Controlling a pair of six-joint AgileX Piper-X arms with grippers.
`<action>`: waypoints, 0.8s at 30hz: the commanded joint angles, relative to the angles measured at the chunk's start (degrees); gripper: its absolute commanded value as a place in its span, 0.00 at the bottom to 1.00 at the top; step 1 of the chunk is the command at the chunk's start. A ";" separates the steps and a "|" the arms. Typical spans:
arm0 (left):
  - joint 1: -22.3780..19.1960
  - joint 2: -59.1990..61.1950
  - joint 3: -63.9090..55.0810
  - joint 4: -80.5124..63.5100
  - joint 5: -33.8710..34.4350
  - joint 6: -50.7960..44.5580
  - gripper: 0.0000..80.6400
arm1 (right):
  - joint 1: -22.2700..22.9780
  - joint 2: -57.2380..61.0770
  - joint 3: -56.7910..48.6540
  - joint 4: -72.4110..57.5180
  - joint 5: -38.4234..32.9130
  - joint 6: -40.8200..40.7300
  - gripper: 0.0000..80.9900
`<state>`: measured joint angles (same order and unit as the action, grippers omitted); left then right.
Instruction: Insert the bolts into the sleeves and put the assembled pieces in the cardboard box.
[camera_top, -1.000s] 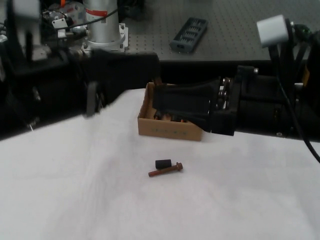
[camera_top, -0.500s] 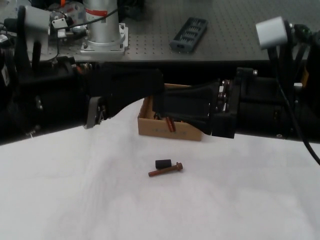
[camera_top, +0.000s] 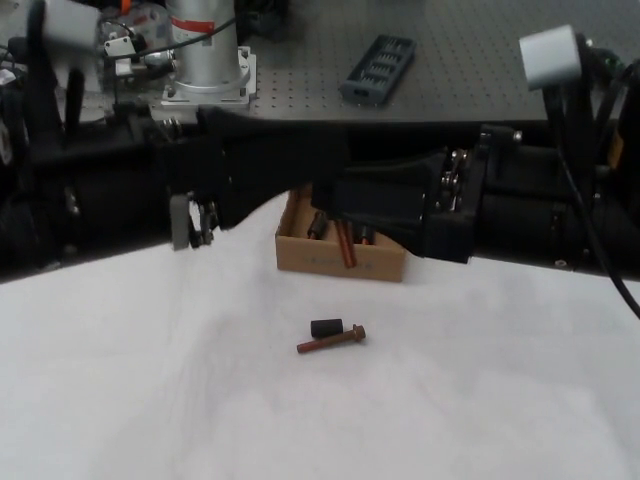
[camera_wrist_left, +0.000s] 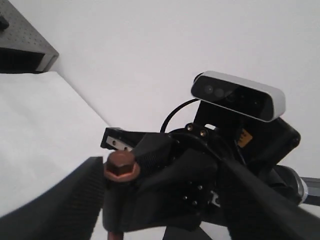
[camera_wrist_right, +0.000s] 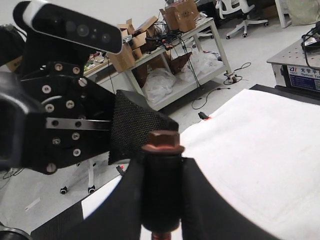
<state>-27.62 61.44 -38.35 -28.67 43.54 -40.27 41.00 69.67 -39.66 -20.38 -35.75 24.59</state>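
My right gripper (camera_wrist_right: 160, 175) is shut on a black sleeve (camera_wrist_right: 160, 192) with a copper bolt (camera_wrist_right: 161, 140) standing in it, head up. In the high view the bolt's shank (camera_top: 346, 243) hangs below this gripper (camera_top: 340, 205), in front of the cardboard box (camera_top: 340, 262). My left gripper (camera_wrist_left: 162, 200) is open, its fingers (camera_wrist_left: 50, 210) on either side of the bolt head (camera_wrist_left: 120, 168); one finger is close beside it. In the high view it (camera_top: 330, 172) meets the right gripper above the box. A loose black sleeve (camera_top: 326, 327) and a second bolt (camera_top: 332, 341) lie together on the white cloth.
The white cloth (camera_top: 300, 430) covers the near bench, with free room around the loose parts. Behind the box lies a perforated bench top with a black ribbed block (camera_top: 378, 65) and a metal post (camera_top: 205, 50). More bolts lie inside the box.
My left arm has moved a little to the right, its gripper still at the right gripper over the box. The right gripper has risen a little, and the bolt's shank now hangs in sight.
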 joint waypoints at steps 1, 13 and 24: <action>0.69 -1.71 -0.29 -3.13 0.50 -1.16 0.59 | -0.36 -0.69 -0.71 0.79 -0.67 -0.23 0.02; 11.84 -16.19 -0.29 30.13 1.90 15.43 0.53 | -3.73 -0.43 -0.71 10.06 1.48 -7.51 0.02; 14.56 -36.31 -0.29 70.14 -10.23 27.03 0.50 | -9.57 17.81 -13.16 14.83 3.44 -10.04 0.02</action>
<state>-13.19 28.07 -38.35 36.03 36.50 -14.40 32.27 83.50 -48.70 -6.58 -32.53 15.97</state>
